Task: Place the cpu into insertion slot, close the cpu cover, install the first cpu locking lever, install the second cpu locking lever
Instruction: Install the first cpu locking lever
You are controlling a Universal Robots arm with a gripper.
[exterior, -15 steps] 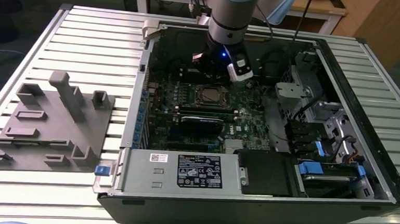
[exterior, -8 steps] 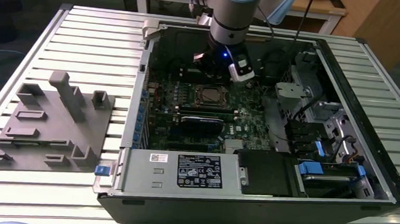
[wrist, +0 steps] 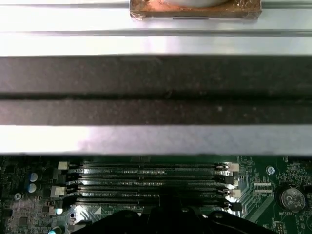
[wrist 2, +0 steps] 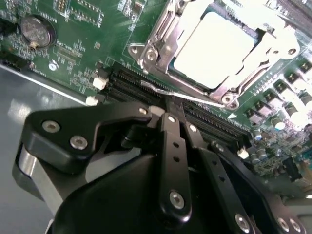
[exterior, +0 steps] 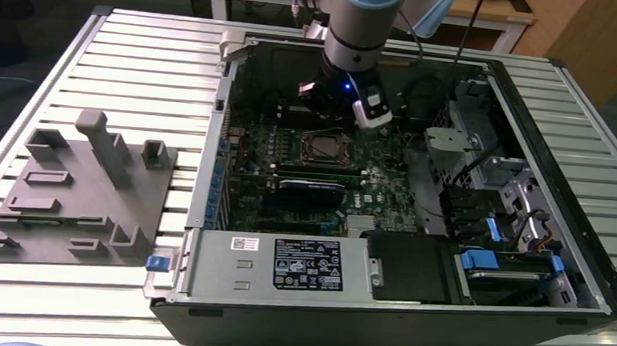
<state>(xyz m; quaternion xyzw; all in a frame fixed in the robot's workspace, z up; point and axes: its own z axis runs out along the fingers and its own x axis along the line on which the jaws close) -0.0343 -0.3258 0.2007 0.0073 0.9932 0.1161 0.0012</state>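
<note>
While above memory slots [wrist 2: 127, 83] — fingers [wrist 2: 171, 127] near cpu [wrist 2: 214, 48]

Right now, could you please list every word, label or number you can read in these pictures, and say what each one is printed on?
Nothing can be quoted.
Large label on the power supply: print too small to read.
Small white label beside it: too small.
Motherboard lettering in the second wrist view: blurred.
Coin battery: markings blurred.
cpu top: washed out by glare.
</note>
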